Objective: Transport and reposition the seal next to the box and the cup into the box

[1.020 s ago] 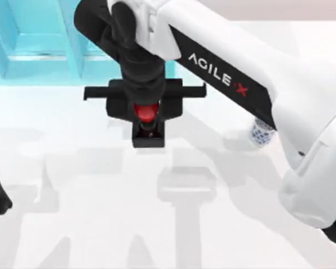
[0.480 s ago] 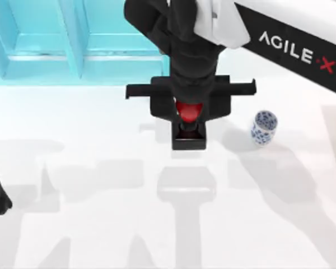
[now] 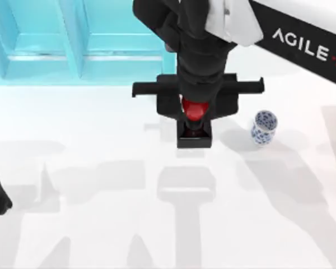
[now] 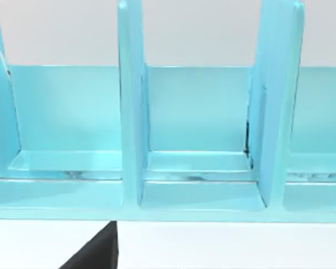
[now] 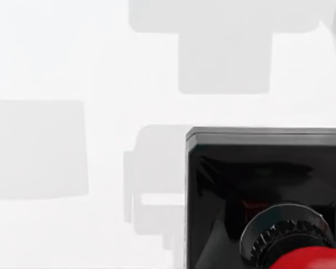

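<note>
Now the right pincer (image 3: 194, 115), clenched on the red-knobbed, black-based seal (image 3: 194, 126), has drifted rightward from the turquoise compartmented box (image 3: 78, 61), nearing the blue-patterned white cup (image 3: 264, 127); placement remains.

The surface (image 3: 101, 235) is plain white with soft grey shadows on it. A light blue box (image 3: 73, 61) sits on it at the far left side, and thin walls split the box into open parts. The small white cup (image 3: 264, 126) with blue flowers stands upright on the surface, to the right of the middle. The seal (image 3: 194, 130), a black block with a red knob, is near the middle, between the box and the cup.
</note>
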{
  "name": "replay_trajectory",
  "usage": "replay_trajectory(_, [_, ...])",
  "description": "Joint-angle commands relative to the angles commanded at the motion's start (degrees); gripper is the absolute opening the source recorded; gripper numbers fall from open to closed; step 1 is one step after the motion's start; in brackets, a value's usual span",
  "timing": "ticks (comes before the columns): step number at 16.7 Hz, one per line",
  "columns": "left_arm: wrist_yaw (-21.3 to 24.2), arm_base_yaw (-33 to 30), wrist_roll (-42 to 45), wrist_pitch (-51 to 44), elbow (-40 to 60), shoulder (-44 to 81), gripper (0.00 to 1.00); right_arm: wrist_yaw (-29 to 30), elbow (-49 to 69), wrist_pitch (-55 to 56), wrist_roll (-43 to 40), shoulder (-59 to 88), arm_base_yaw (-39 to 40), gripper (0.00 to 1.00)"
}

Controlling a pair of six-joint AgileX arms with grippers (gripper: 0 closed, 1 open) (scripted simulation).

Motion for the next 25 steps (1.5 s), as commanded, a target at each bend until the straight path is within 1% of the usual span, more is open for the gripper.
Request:
replay_trajectory(4, [0.0, 0.0, 0.0, 0.0, 0.0, 0.0, 1.0, -1.1, -10.2, 1.2, -4.4, -10.7, -4.4, 0.0])
replay_trajectory(12, [0.0, 0.0, 0.0, 0.0, 0.0, 0.0, 1.0, -3.8, -44.6, 2.9, -17.5, -42.9, -17.5, 0.0])
replay_trajectory(15, [0.0, 0.0, 0.0, 0.0, 0.0, 0.0, 1.0, -4.7, -53.6, 3.5, -21.4, -51.9, -21.3, 0.0])
replay_trajectory(18, [0.0, 0.0, 0.0, 0.0, 0.0, 0.0, 1.0, -5.2, -57.3, 3.9, -23.3, -55.6, -23.1, 0.0])
replay_trajectory(23, [0.0, 0.0, 0.0, 0.0, 0.0, 0.0, 1.0, -5.2, -57.4, 3.9, -23.2, -55.4, -22.8, 0.0])
replay_trajectory(25, [0.0, 0.0, 0.0, 0.0, 0.0, 0.0, 1.0, -5.3, -59.2, 6.0, -23.3, -55.2, -22.8, 0.0])
